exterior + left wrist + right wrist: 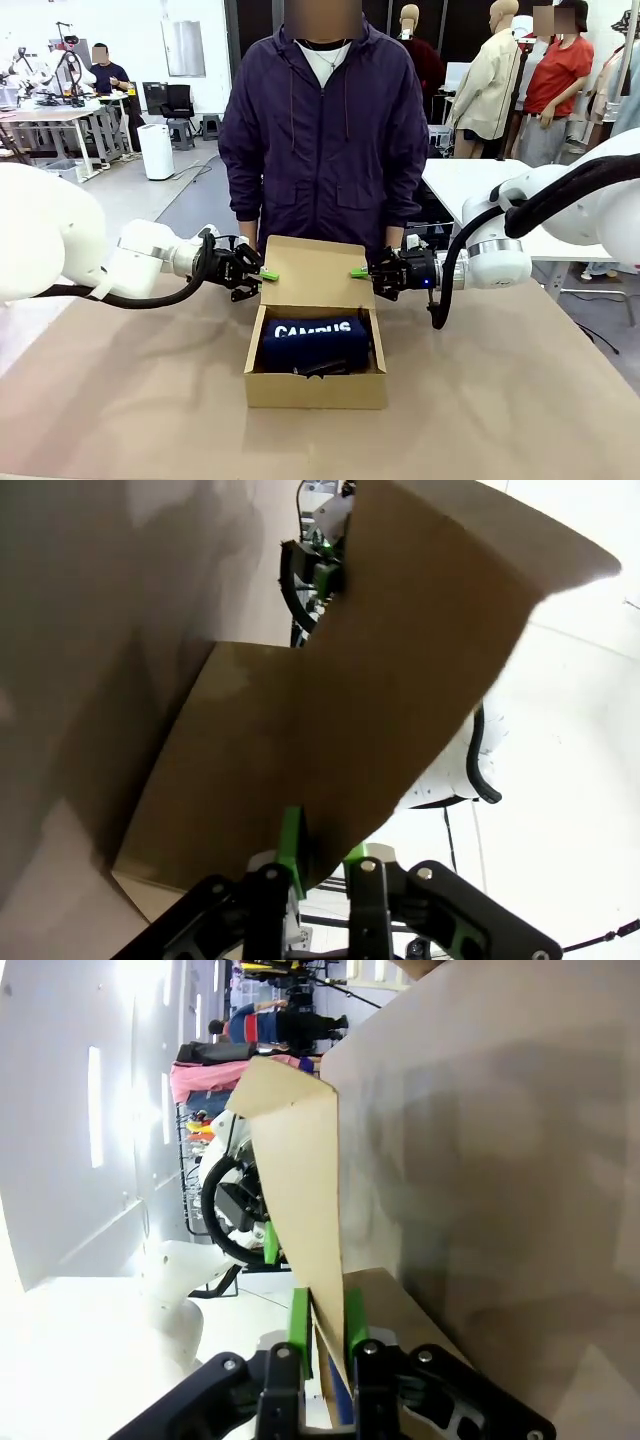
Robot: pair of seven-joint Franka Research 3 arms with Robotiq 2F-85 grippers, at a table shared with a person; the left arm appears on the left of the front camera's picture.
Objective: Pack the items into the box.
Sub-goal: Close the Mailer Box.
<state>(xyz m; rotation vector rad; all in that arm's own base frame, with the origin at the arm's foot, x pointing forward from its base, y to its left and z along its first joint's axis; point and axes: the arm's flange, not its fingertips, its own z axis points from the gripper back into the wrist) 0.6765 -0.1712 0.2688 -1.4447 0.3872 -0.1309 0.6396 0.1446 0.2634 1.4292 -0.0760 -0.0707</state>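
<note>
On the left, the left gripper [262,273] is pinched shut on the left edge of the box's raised lid [314,270]; the left wrist view shows its green pads [291,842] clamped on either side of the cardboard. In the middle of the table [520,400] sits the box [315,388], open, with the lid standing up at its far side. The navy pouch [315,342] lettered "CAMPUS" lies inside, filling most of the floor, and something small and dark rests at its near edge. A person [325,130] in a dark jacket stands just behind the box. On the right, the right gripper [362,271] is closed on the lid's right edge, its pads [298,1320] squeezing the cardboard.
</note>
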